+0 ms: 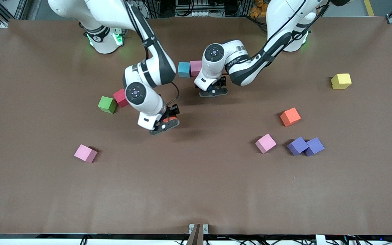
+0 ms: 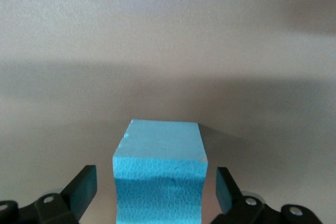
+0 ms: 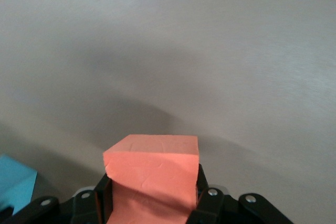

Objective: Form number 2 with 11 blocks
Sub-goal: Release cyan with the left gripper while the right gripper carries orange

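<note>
left gripper fingers released around a blue block just set beside the pink block and blue block; right gripper grasps an orange block over the tabletop, likely next to place.

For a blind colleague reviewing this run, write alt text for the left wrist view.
The left claw stands open around a light blue cube, its fingers apart from the cube's sides. The cube is straight-sided, with no pinch at its middle. Past it lies bare brown table.
</note>
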